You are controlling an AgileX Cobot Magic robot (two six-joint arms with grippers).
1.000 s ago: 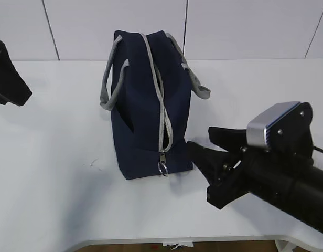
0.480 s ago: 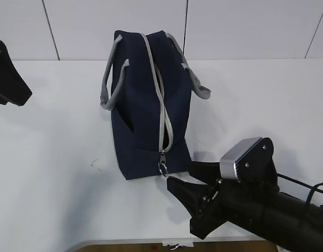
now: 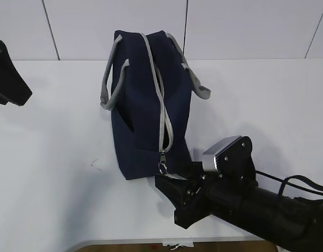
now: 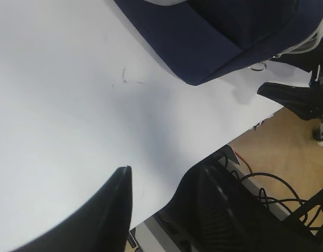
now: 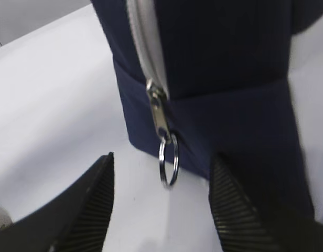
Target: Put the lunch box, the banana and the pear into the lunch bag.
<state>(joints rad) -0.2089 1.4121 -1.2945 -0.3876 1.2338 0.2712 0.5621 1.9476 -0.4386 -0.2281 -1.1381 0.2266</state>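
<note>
The navy lunch bag (image 3: 146, 105) stands mid-table with its grey handles hanging to both sides. Its grey zipper runs over the top and down the near end to a slider (image 5: 159, 113) with a metal ring (image 5: 169, 157). My right gripper (image 3: 172, 184) is open and low at the bag's near end. In the right wrist view the gripper (image 5: 162, 157) has one finger on each side of the ring and does not touch it. My left gripper (image 4: 161, 173) is open and empty over bare table, left of the bag (image 4: 214, 37). The lunch box, banana and pear are out of view.
The white table's front edge (image 3: 125, 244) runs just below my right arm. The left arm (image 3: 9, 79) sits at the far left edge of the exterior view. Floor and cables (image 4: 277, 173) lie beyond the table edge. A small scuff (image 3: 93, 164) marks the table left of the bag.
My right gripper has moved left and lower, from right of the bag to its near end, and now brackets the zipper ring. The bag and the left arm have not moved.
</note>
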